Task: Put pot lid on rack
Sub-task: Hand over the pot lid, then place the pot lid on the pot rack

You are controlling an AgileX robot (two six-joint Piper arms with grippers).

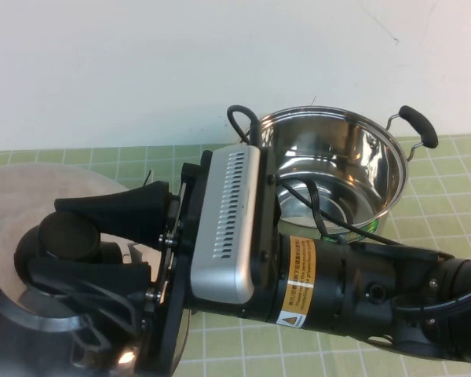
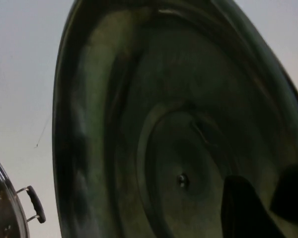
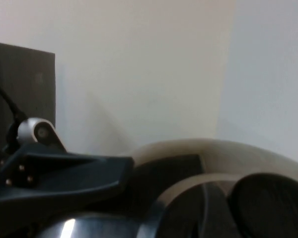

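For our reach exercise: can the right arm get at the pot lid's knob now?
Probably yes: the right gripper is right at the knob of the pot lid, with nothing between. The left gripper sits at the lid's underside.

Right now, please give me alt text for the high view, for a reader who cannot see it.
The right end effector, reaching across from the right, sits at the black knob of the tilted steel lid on the left. An open pot stands behind. The left end effector cannot be made out here.
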